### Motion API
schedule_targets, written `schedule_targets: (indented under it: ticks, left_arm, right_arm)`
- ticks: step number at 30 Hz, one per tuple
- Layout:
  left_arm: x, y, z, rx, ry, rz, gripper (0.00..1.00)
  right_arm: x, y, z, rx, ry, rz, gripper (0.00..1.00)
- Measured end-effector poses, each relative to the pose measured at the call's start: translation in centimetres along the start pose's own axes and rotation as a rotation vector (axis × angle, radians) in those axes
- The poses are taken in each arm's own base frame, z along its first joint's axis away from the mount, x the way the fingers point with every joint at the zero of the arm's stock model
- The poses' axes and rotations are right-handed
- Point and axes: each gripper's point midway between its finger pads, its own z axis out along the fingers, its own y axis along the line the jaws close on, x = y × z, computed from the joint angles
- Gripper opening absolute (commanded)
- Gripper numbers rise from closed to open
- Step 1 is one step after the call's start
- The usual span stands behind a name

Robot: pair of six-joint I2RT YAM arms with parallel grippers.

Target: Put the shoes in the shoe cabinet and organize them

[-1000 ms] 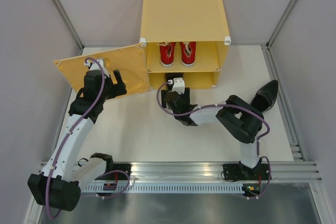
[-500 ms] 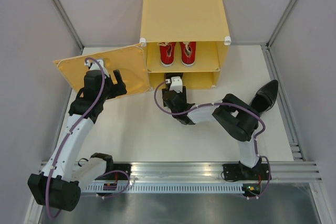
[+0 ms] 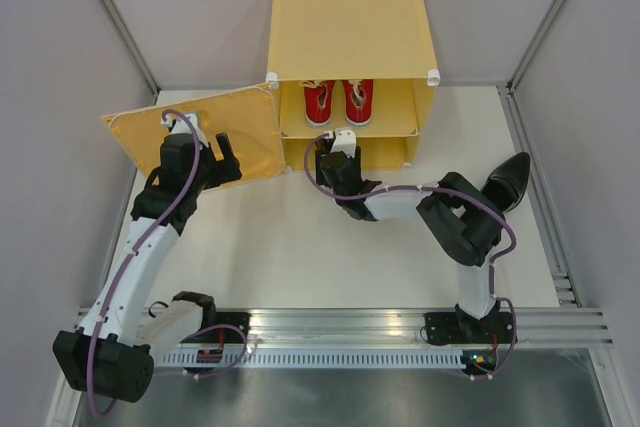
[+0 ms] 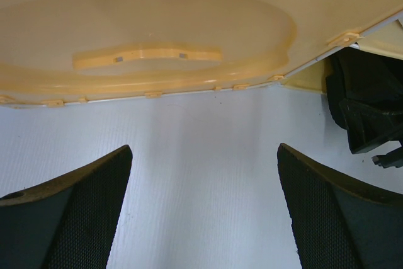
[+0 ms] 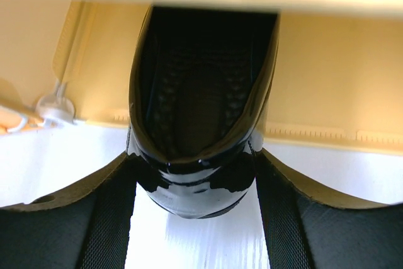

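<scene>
**One black shoe at the cabinet mouth, its mate out on the worktop**

From above we take in the whole white worktop point(image 3: 280, 257) and the shoe cabinet point(image 3: 350, 27) at its far edge, a yellow-orange cube with white corner connectors. Each wrist camera catches only a patch of that yellow. The door point(image 3: 255, 127) stands swung wide to the left. Only the left wrist view shows us its embossed face close up, with bare worktop below it. The top view hides what the right arm carries, since its wrist sits over the mouth of the lower compartment point(image 3: 390, 152). The right wrist view fills that gap.

The upper compartment holds the red sneakers point(image 3: 319, 102), white-laced and white-soled, side by side on the inner shelf point(image 3: 395, 131). The lower compartment takes the front of a glossy black dress shoe point(image 5: 201, 92). Its dark opening faces the camera, its toe end runs in under the shelf edge, and its heel sticks out over the worktop. The second black shoe point(image 3: 508, 177) lies on the worktop at the right, well apart from the cabinet and partly behind the right arm.

The right fingers point(image 5: 107, 218) pinch the held shoe's heel from both sides. The left fingers point(image 4: 82, 218) are spread wide with nothing between them, near the door.
</scene>
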Motion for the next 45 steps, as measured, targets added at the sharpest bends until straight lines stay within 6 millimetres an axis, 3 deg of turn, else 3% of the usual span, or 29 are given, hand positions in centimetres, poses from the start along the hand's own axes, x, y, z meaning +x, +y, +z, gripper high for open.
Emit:
schedule_targets:
  ticks: [10, 25, 45]
  left_arm:
    - [0.0, 0.0, 0.0, 0.000, 0.001, 0.000, 0.99]
    - [0.0, 0.0, 0.0, 0.000, 0.001, 0.000, 0.99]
    - [0.0, 0.0, 0.0, 0.000, 0.001, 0.000, 0.98]
  right_arm:
    - [-0.5, 0.3, 2.8, 0.019, -0.008, 0.003, 0.01]
    - [-0.5, 0.1, 5.3, 0.019, -0.004, 0.020, 0.04]
    - [-0.7, 0.4, 6.8, 0.043, 0.007, 0.013, 0.15]
